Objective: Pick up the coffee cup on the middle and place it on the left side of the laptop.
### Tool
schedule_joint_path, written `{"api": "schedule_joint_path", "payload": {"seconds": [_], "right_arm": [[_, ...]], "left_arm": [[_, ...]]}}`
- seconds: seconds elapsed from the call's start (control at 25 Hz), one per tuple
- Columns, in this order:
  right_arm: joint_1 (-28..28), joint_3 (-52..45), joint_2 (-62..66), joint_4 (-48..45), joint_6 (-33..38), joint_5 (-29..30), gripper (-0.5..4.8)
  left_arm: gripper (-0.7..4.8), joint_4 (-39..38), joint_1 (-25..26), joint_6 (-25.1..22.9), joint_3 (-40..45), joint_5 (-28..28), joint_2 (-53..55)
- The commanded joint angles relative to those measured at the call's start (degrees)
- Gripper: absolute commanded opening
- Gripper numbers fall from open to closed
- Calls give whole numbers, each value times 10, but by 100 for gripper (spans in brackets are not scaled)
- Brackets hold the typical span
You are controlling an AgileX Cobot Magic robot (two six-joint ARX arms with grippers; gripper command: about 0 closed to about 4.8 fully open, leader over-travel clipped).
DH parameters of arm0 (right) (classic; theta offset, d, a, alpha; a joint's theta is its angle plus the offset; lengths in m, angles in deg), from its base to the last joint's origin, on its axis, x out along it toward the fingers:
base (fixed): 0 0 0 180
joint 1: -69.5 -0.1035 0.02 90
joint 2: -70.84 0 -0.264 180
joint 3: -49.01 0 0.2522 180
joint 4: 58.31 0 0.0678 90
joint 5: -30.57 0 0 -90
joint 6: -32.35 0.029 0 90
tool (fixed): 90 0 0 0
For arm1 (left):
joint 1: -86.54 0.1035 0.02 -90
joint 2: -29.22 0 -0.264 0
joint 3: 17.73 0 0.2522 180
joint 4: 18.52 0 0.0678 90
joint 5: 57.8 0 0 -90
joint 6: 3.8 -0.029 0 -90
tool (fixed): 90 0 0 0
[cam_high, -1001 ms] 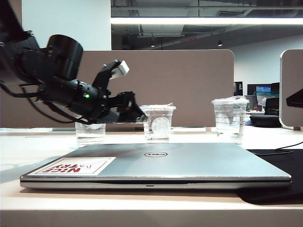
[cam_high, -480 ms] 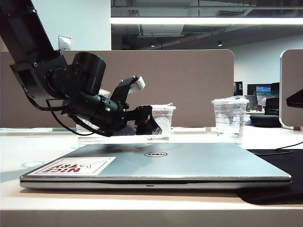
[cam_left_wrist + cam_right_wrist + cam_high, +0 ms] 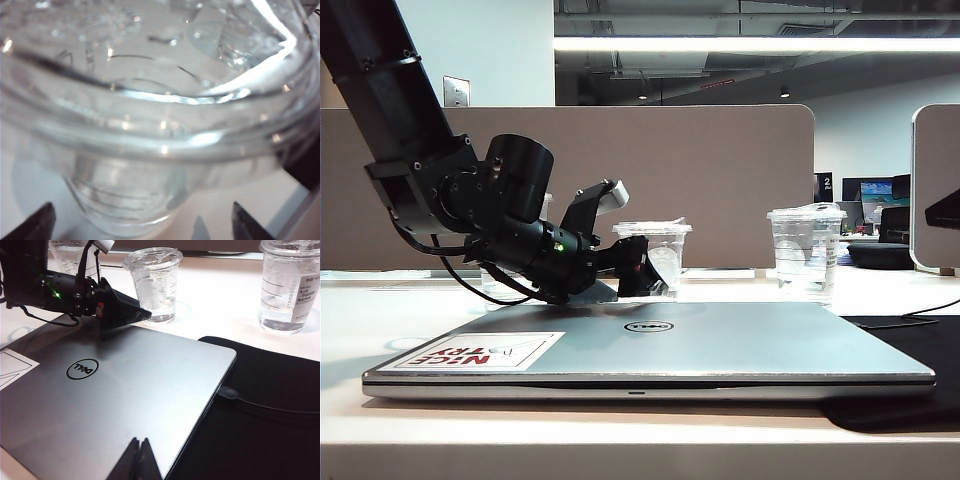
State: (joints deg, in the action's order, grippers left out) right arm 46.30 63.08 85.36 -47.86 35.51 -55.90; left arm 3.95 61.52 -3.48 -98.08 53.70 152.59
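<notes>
Cup [image 3: 654, 254] upright on desk [image 3: 880, 290] behind laptop [image 3: 720, 345], middle of 3. Left gripper [image 3: 642, 268] just beside it on left, level, fingers [image 3: 37, 225] spread wide, empty; cup straight ahead. Right gripper [image 3: 139, 460] well apart, over laptop, fingers together, empty.

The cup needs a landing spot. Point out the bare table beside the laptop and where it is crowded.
Bare patch: table left of the laptop, in front of the far-left cup. Crowded: behind the laptop, where the open left gripper nears the coffee cup; the right side, with black mat and cable. The shut right gripper hangs over the lid.
</notes>
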Motion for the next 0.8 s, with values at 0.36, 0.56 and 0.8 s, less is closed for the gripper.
{"api": "schedule_joint_path", "payload": {"seconds": [0.36,0.56,0.8], "right_arm": [[0,-2,0,-8,-2,1,-5],[0,-2,0,-8,-2,1,-5],[0,-2,0,-8,-2,1,-5]], "left_arm": [[479,114,-5,4,-5,17,41],[479,145,-17,6,-5,16,57],[479,165,-24,10,-5,-13,66]]}}
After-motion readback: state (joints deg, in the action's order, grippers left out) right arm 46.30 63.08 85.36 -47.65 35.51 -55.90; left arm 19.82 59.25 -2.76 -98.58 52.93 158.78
